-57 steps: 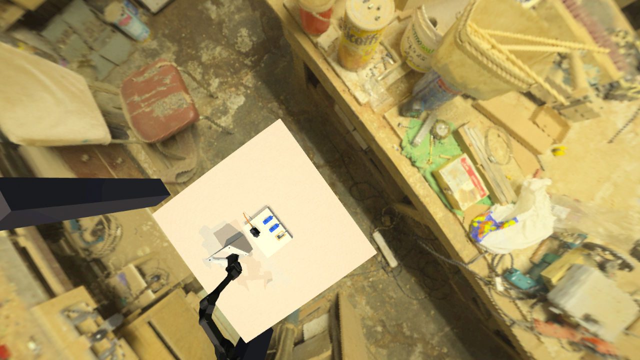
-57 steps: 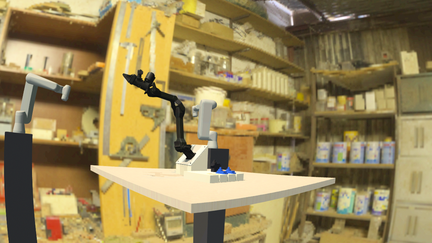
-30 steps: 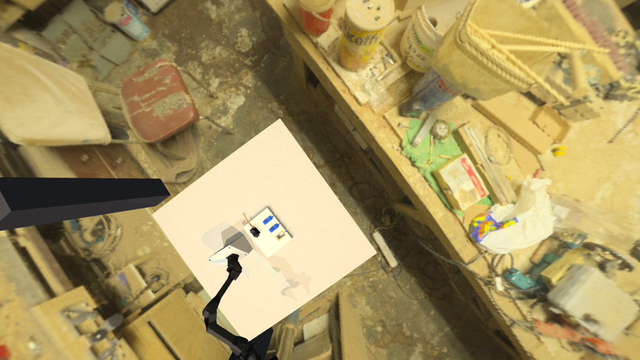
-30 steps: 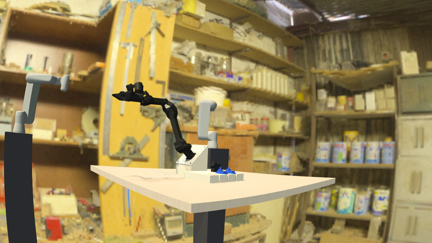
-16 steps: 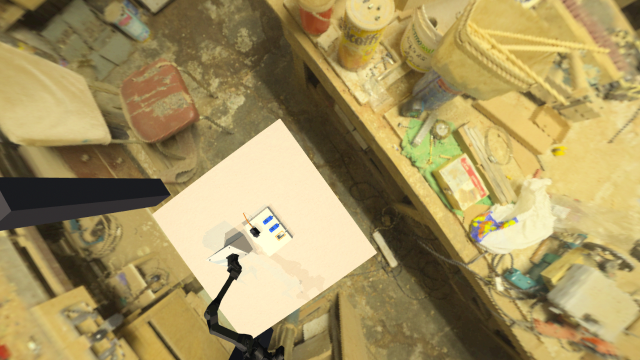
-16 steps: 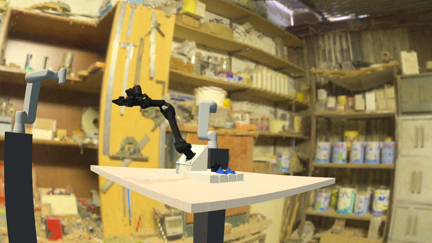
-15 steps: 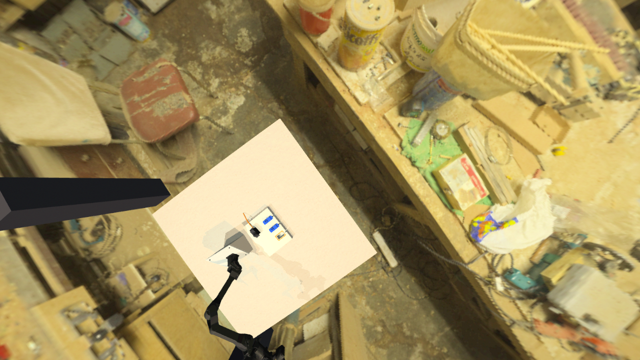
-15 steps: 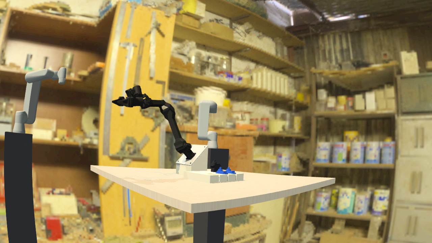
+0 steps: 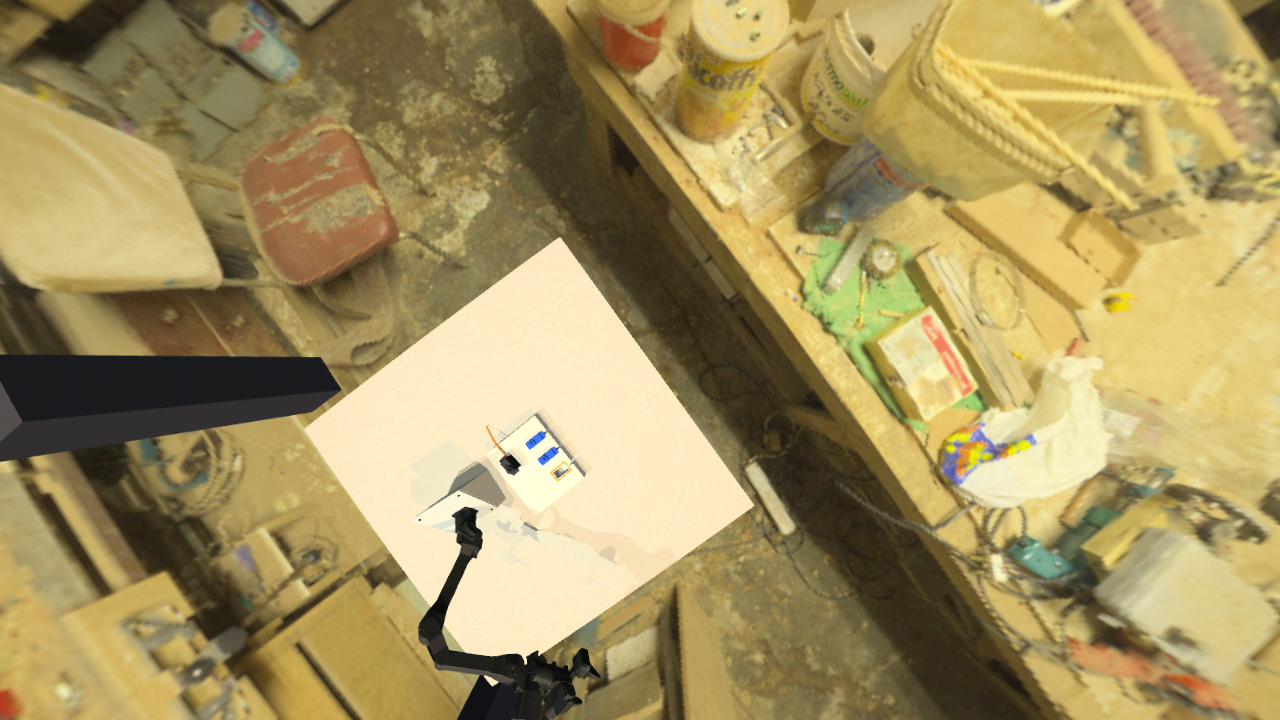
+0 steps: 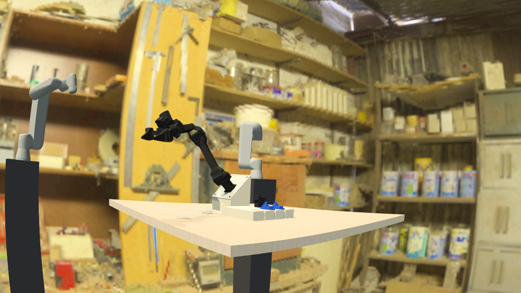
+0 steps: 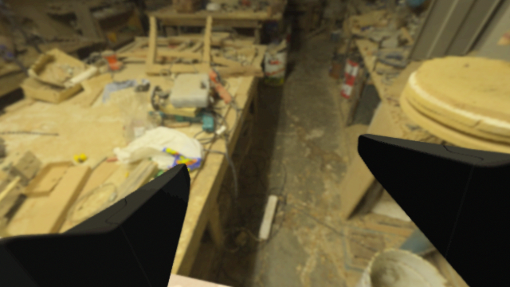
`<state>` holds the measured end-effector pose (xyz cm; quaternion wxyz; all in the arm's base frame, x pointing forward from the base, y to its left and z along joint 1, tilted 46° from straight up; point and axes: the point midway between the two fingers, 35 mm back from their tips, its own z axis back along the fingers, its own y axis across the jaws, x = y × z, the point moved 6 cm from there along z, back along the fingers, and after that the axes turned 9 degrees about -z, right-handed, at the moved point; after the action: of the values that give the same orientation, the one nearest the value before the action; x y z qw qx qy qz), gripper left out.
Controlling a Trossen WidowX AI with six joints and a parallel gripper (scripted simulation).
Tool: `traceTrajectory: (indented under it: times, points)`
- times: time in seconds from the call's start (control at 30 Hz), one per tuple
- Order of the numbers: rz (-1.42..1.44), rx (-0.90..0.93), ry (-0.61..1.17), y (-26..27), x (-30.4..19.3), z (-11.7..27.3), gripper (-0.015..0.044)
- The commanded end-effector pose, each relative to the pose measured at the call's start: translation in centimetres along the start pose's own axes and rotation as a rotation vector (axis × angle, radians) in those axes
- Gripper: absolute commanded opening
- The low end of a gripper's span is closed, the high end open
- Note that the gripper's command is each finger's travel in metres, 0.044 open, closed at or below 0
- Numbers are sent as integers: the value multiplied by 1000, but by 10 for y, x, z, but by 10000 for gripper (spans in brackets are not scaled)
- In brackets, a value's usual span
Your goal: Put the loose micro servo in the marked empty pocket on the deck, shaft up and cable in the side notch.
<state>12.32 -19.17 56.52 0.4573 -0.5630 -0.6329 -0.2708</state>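
Both fingers cut off by wrist view's lower edge; pocket too small.

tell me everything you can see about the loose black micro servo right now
The micro servo is a small black block with a thin orange cable curving off it toward the table. It sits at the left edge of the white deck in the top view, next to two blue servos seated in their pockets, and stands taller than them in the exterior view. Nothing grips it: the gripper is open and high above the table edge. Its ears and shaft are too small to make out.
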Motion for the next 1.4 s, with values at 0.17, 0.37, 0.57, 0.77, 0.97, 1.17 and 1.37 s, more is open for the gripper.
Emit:
traceTrajectory:
  times: [0.17, 0.37, 0.57, 0.77, 0.97, 1.17, 1.37]
  points:
    - [42, 195, 161, 65, -46, -7, 440]
    - [74, 290, 205, 95, -62, -2, 440]
    - [142, 421, 295, 138, -90, 9, 440]
    - [210, 547, 384, 181, -117, 26, 440]
    - [298, 666, 436, 216, -137, 48, 440]
    - [383, 791, 494, 250, -158, 78, 440]
    - [499, 928, 550, 282, -181, 115, 440]
